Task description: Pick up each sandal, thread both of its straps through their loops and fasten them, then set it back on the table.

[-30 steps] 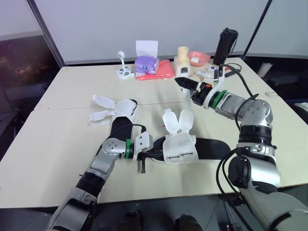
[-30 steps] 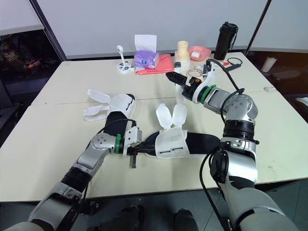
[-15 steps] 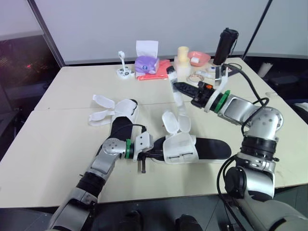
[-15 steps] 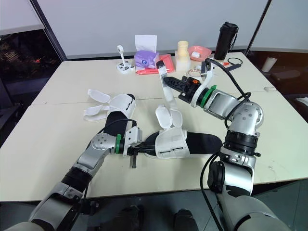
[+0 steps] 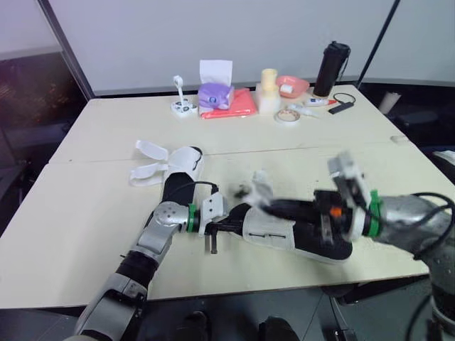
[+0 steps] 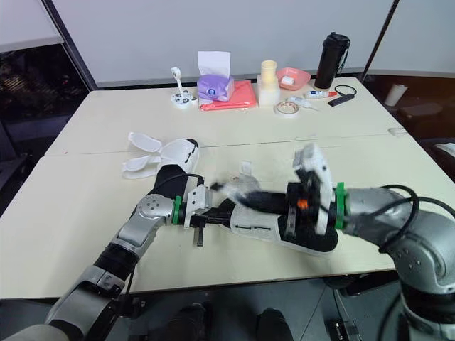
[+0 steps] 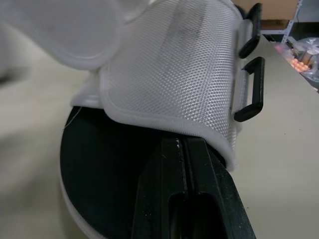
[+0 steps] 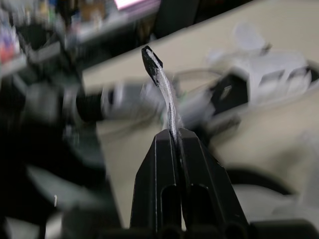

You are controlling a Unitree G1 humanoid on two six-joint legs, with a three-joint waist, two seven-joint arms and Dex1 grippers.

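Swung across from the far side, the right pincer (image 8: 174, 134) is now over the sandal (image 5: 274, 231), clenched on its white strap (image 8: 167, 94). The left pincer (image 7: 185, 142) rests against the sandal's toe on the pale tabletop (image 5: 85, 213). A second sandal (image 5: 174, 167) lies near; a bottle (image 5: 333, 67) stands before the grey wall (image 5: 213, 35).

Two black sandals with white straps (image 5: 183, 162) (image 5: 270, 231) and one tall black bottle (image 5: 332, 67) are showing over the pale table (image 5: 92, 206).

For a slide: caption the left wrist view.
Left gripper rests against the sandal where its white strap meets the black sole, near two loops.
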